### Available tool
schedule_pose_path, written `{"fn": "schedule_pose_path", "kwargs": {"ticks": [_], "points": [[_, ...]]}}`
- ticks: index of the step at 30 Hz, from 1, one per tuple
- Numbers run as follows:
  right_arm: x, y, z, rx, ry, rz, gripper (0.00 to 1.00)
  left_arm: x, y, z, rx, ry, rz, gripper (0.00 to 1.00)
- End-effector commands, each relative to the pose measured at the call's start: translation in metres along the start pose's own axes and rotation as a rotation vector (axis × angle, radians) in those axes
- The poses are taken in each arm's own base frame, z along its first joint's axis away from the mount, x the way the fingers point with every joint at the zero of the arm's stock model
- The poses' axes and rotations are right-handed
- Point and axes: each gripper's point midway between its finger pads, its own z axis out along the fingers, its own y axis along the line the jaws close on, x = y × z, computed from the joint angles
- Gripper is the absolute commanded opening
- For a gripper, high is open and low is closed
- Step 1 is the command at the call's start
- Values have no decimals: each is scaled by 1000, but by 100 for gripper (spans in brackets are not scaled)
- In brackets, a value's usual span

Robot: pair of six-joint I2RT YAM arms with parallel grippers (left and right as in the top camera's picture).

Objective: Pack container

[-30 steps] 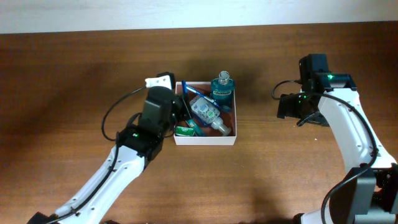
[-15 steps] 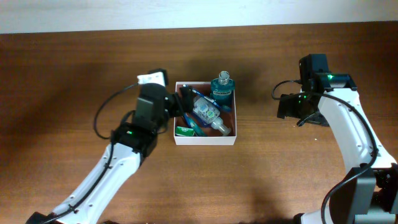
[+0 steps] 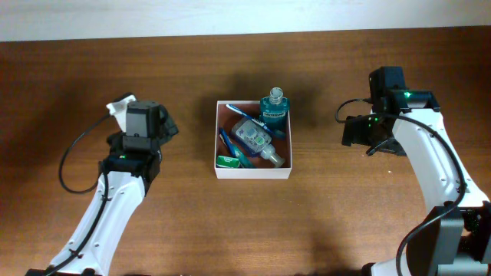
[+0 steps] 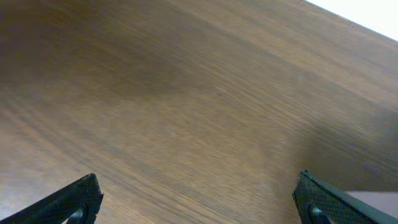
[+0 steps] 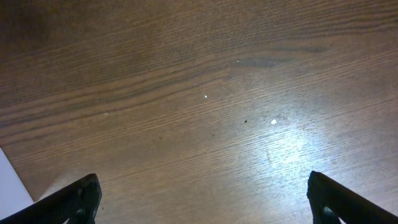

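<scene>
Container: the container [image 3: 252,172] stands on the surface [image 3: 322,222] between the two pairs of fingers. It is well apart from both and about midway between them.
Contents: a teal bottle [image 3: 274,106] stands upright in the far corner on the side of the right fingers. A clear pump bottle [image 3: 255,138] lies slanted across the middle. A green packet [image 3: 226,160] lies in the near corner on the side of the left fingers, and a blue stick-like item [image 3: 227,142] lies just beside it. I cannot tell what this item is.
Why they lie so: the tall bottle probably fits only upright in a corner, and the pump bottle lies flat so that the shallow walls can keep it.
Left fingers: the left fingers [image 4: 78,198] are wide apart with nothing between them. Only bare wood is below them.
Right fingers: the right fingers [image 5: 78,198] are also wide apart and carry nothing. They hang over bare wood with some small pale specks.
Why the fingers are so: both pairs hang away from the box, which I judge leaves its opening free.
Progress: I see no loose item on the surface outside the box, so the packing seems finished or almost finished.
Risk: the upright bottle leans close to the rim, and a push on the box can tip it over.
</scene>
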Motion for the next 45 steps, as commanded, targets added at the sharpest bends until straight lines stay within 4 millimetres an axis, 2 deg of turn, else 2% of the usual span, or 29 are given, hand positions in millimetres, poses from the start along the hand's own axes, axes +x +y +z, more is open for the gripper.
{"fn": "schedule_pose_path", "kwargs": {"ticks": [1, 21, 25, 29, 32, 33, 35, 38, 39, 41, 42, 45], "points": [[-2, -1, -1, -5, -2, 0, 99, -5, 7, 0, -41, -16, 19, 99], [-3, -1, -1, 0, -5, -4, 99, -1, 9, 0, -50, -1, 27, 99], [-12, -8, -12, 24, -73, 3, 99, -1, 9, 0, -50, -1, 27, 99], [-14, -9, -34, 4, -140, 12, 99, -1, 9, 0, -50, -1, 27, 99], [-32, -8, -64, -33, -291, 35, 99, -1, 9, 0, -50, -1, 27, 99], [-49, -6, -90, -75, -422, 53, 99, -1, 9, 0, -50, -1, 26, 99], [-67, -4, -125, -130, -586, 73, 99, -1, 9, 0, -50, -1, 27, 100], [-86, -6, -191, -205, -860, 108, 99, -1, 9, 0, -50, -1, 26, 99], [-87, -10, -217, -230, -963, 122, 99, -1, 9, 0, -50, -1, 27, 99], [-84, -14, -249, -255, -1095, 128, 99, -1, 9, 0, -50, -1, 27, 99], [-73, -20, -280, -273, -1239, 107, 99, -1, 9, 0, -50, -1, 27, 99], [-46, -26, -312, -276, -1425, 52, 98, -1, 9, 0, -50, -1, 27, 99]]}}
